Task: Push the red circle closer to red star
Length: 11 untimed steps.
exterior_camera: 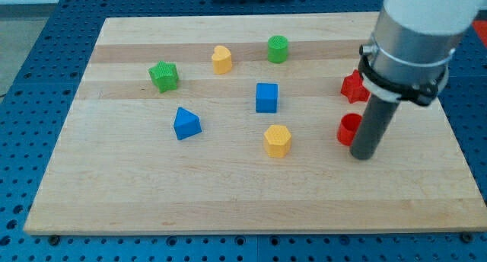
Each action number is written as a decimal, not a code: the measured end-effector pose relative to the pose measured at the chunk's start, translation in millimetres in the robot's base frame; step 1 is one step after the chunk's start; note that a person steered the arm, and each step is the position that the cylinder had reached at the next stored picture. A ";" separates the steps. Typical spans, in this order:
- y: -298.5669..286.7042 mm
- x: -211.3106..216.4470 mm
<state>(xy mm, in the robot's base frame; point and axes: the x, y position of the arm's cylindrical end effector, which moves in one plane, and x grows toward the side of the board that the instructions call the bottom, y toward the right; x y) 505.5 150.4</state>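
Observation:
The red circle (348, 129) sits on the wooden board (251, 186) at the view's right, partly hidden by my rod. The red star (352, 87) lies just above it toward the view's top, partly covered by the arm's collar. My tip (364, 156) rests on the board right against the red circle's right, lower side. A small gap separates circle and star.
A blue cube (266, 97) and a yellow hexagon (278, 140) lie in the middle. A blue triangle (186, 124), a green star (163, 76), a yellow block (221, 59) and a green circle (278, 49) lie to the view's left and top.

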 end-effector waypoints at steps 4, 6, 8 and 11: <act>-48.6 -12.4; -48.1 -7.3; -81.6 -21.6; -31.4 -51.1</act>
